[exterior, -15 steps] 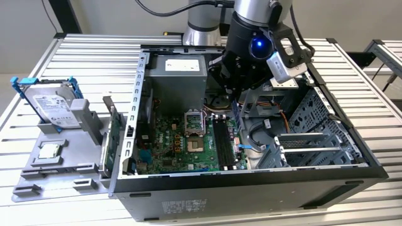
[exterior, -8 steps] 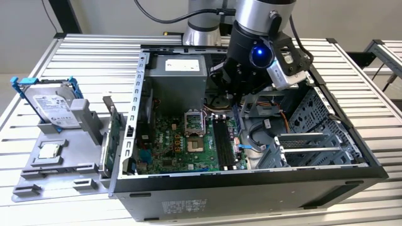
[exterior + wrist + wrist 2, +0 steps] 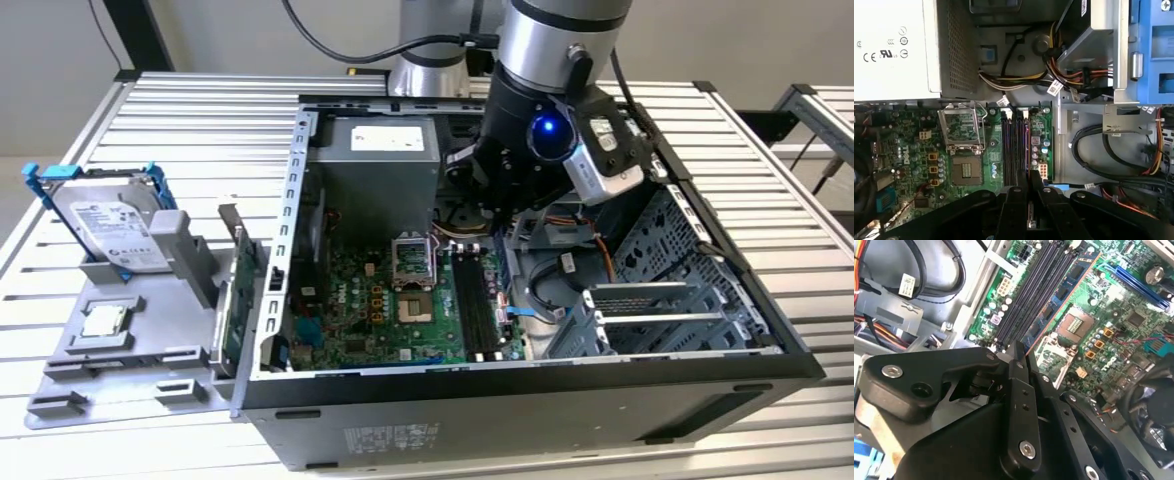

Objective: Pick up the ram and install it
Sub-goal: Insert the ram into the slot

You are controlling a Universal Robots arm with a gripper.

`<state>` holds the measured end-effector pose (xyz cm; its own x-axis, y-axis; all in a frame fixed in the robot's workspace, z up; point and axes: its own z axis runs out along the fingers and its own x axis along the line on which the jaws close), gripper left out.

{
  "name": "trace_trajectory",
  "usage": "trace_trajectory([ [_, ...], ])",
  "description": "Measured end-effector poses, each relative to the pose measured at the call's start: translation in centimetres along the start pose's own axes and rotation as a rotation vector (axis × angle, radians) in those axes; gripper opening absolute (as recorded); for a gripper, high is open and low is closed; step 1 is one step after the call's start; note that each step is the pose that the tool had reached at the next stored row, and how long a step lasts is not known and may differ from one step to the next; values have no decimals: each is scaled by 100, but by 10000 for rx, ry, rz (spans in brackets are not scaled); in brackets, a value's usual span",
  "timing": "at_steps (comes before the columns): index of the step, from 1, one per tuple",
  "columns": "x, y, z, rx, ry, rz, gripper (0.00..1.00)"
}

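Ram: slim dark blue board with a coppery long edge, seen at a slant in the second wrist view. Set lengthwise along the black slots, on the side of them toward the socket. Near end at the fingertips; far end pointing away toward the rim of the motherboard.

Progress, as a judgement: pick-up done, with the ram inside the case and at the gripper. Installation not finished, since the coppery edge reads as the contact strip and lies in plain sight rather than sunk in a slot. Seating and latching left to do. All four slots look bare in both wrist views. Whether the ram's lower edge touches a slot: cannot be told.

Gripper: fingers drawn narrow, tips almost together, apparently pinching the near end of the ram. In the first wrist view, a thin pale strip between the fingers. Part of the ram inside the grip hidden by the black finger links.

Ram relative to tool: projecting straight out from the fingertips, roughly in line with the slots. In the exterior view, tool low inside the case, over the end of the slots nearer the power supply.

Surroundings: at the exterior view's left, outside the case, a grey holder on the slatted table, bearing a hard drive, a small silver chip and an upright green board, all well apart from the tool.
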<state>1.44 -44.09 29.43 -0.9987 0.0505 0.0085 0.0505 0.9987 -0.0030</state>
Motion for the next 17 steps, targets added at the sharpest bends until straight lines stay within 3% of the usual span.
trace_trajectory([
  [17, -44, 0, 296, 1, -8, 3, 0],
])
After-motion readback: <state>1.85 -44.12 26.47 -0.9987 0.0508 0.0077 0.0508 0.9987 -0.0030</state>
